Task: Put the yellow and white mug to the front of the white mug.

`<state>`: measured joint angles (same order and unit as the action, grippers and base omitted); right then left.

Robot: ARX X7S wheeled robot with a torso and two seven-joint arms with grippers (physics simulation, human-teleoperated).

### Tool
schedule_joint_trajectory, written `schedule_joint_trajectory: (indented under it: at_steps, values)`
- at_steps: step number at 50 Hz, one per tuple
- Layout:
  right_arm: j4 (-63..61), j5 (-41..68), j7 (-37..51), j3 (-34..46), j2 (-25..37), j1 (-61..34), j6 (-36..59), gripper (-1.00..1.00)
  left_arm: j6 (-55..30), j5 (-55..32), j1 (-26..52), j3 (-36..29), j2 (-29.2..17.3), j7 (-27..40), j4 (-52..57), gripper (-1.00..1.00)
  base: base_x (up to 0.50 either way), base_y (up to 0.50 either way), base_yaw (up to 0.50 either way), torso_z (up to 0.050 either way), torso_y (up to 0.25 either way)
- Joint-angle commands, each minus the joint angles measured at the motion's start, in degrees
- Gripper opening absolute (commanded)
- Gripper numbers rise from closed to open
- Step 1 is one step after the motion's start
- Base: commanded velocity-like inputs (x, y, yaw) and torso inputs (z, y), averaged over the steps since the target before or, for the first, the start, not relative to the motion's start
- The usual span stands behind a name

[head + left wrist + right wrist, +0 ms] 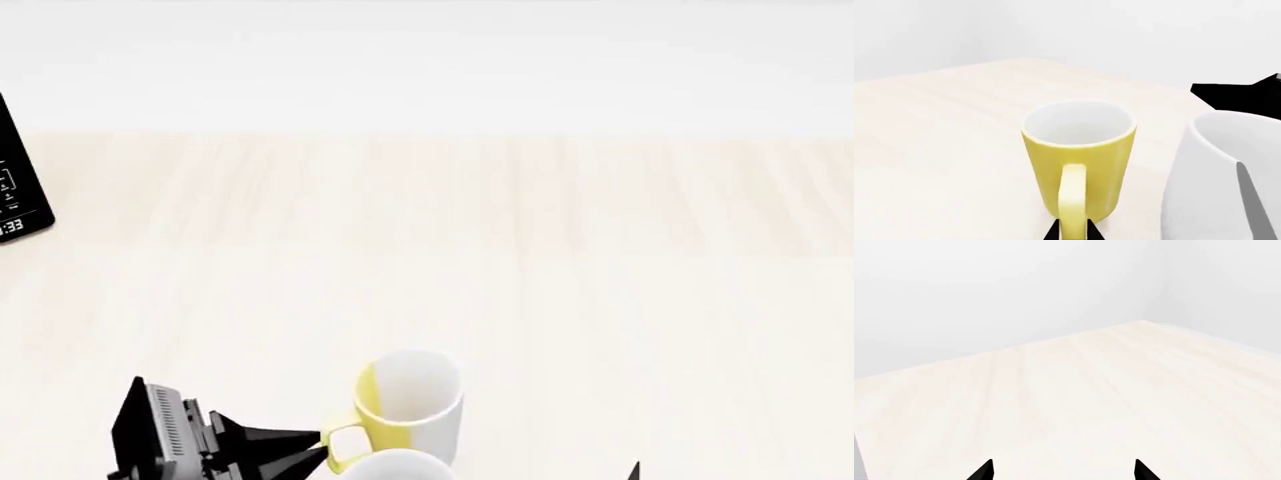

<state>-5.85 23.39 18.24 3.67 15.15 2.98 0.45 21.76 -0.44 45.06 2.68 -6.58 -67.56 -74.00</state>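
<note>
The yellow and white mug (pixel 407 400) stands upright on the light wood table near its front edge, with its yellow handle (pixel 344 441) pointing left. In the left wrist view the mug (pixel 1081 150) shows its yellow side and white inside. My left gripper (pixel 1073 231) is shut on the handle, one black fingertip on each side; it also shows in the head view (pixel 315 448). The white mug (pixel 1221 180) stands close beside it, nearer me; only its rim (pixel 396 466) shows in the head view. My right gripper (pixel 1064 472) is open and empty over bare table.
A black device with a display (pixel 20 195) stands at the table's far left. A black shape (pixel 1247 95) shows beyond the white mug. A black tip (pixel 634 471) pokes in at the head view's bottom right. The tabletop (pixel 534 260) stretches back to a white wall.
</note>
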Motion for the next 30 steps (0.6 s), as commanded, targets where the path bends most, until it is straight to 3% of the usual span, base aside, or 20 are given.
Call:
schedule_joint_trajectory:
  at_steps: [1, 13, 14, 30]
  values:
    - [-0.04, 0.15, 0.12, 0.19, 0.16, 0.01, -0.15, 1.0, -0.94, 1.53, -1.1, -3.76, -0.03, 3.71, -0.98, -1.0, 0.0, 0.0, 0.0, 0.0, 0.0]
    - [-0.24, 0.39, 0.33, 0.28, 0.39, 0.14, -0.26, 1.0, -0.8, 0.73, -1.07, -4.78, -0.12, 3.97, -0.98, -1.0, 0.0, 0.0, 0.0, 0.0, 0.0]
    - [-0.18, 0.38, 0.36, 0.34, 0.39, 0.05, -0.2, 1.0, -0.26, 1.0, -1.23, -5.14, 0.21, 4.34, -0.98, 1.0, 0.0, 0.0, 0.0, 0.0, 0.0]
    - [-0.09, 0.57, 0.55, 0.57, 0.54, 0.04, -0.41, 1.0, -1.25, -0.34, -0.87, -3.63, -0.01, 3.5, -0.98, 1.0, 0.0, 0.0, 0.0, 0.0, 0.0]
